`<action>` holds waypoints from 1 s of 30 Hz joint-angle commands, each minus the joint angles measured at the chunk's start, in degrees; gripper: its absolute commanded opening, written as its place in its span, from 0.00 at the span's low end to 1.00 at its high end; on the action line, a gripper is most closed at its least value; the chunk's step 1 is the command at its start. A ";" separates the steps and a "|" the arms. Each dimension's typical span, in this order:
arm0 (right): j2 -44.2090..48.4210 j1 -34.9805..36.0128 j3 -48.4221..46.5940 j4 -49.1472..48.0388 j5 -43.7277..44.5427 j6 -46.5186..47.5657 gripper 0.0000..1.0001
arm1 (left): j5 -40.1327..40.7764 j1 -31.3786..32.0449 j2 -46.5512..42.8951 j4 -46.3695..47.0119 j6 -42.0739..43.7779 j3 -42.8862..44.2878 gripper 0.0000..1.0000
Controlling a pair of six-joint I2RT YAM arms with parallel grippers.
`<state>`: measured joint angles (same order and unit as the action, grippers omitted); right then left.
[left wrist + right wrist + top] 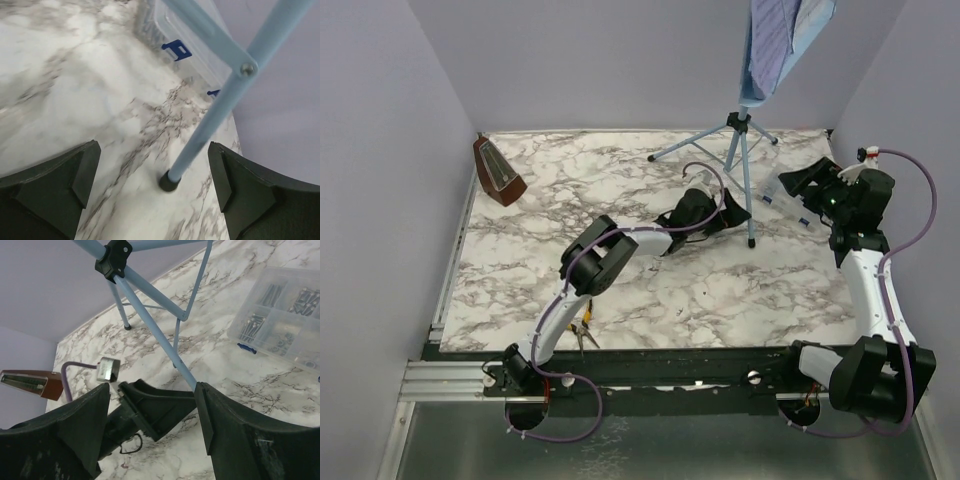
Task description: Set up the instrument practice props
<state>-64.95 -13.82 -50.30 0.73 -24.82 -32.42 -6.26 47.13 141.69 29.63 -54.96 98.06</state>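
The light blue music stand (738,150) stands on its tripod at the back right. A pale printed sheet of music (775,35) rests on its desk at the top edge of the top view. The brown pyramid metronome (498,172) stands at the back left and also shows in the right wrist view (30,382). My left gripper (728,214) is open and empty, low over the table. The stand's front leg (215,115) and its black foot (168,182) lie between the open jaws, not touching them. My right gripper (802,182) is open and empty, right of the stand, facing the tripod legs (150,325).
A clear plastic box (285,315) of hardware lies at the right by the stand, also in the left wrist view (185,35). Yellow-handled pliers (585,330) lie near the front edge by the left arm. Lilac walls close in the table.
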 commanded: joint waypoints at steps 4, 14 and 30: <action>-0.48 0.03 0.09 -0.15 -3.79 0.58 0.75 | -4.72 -7.80 -19.69 10.40 1.93 -33.45 0.99; -3.19 0.03 -0.45 -2.37 -9.66 0.82 0.76 | -9.96 -13.91 -33.48 12.88 1.03 -50.25 0.97; -2.40 1.05 0.03 -3.84 -19.48 2.39 0.78 | 31.95 -43.19 -54.15 -26.60 20.38 -30.06 0.99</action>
<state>-68.40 -13.17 -50.28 -1.43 -40.97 -30.72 9.89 8.58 84.33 14.57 -44.66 58.02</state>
